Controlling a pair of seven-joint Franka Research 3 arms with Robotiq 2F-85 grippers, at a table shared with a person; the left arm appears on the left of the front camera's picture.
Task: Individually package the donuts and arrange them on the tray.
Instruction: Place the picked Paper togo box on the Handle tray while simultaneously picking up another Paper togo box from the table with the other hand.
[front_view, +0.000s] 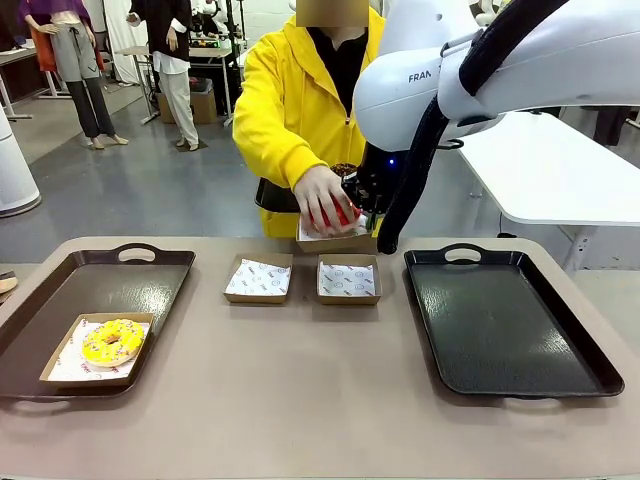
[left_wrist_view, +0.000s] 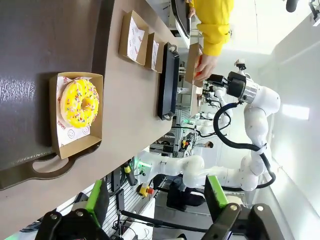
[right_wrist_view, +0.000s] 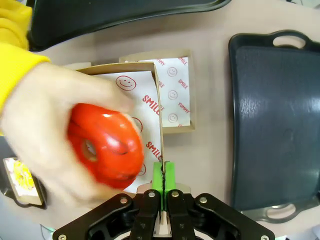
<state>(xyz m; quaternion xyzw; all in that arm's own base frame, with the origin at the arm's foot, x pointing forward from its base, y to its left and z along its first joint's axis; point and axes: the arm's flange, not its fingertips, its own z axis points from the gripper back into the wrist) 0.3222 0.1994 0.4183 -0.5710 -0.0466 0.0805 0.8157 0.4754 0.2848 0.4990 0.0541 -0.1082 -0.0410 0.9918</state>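
Low in the right wrist view the right gripper (right_wrist_view: 161, 175) clamps the wall of a paper-lined box (right_wrist_view: 137, 87) where a person's hand (right_wrist_view: 45, 115) holds the red-glazed donut (right_wrist_view: 107, 145), while the left gripper (left_wrist_view: 155, 197) stands apart, bottom frame, facing the boxed yellow-glazed donut (left_wrist_view: 79, 102).

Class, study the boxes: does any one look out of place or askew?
One box is odd: the right gripper is shut on its wall, holding it raised and tilted while a person's hand holds the red donut over it. The two empty boxes lie flat on the table.
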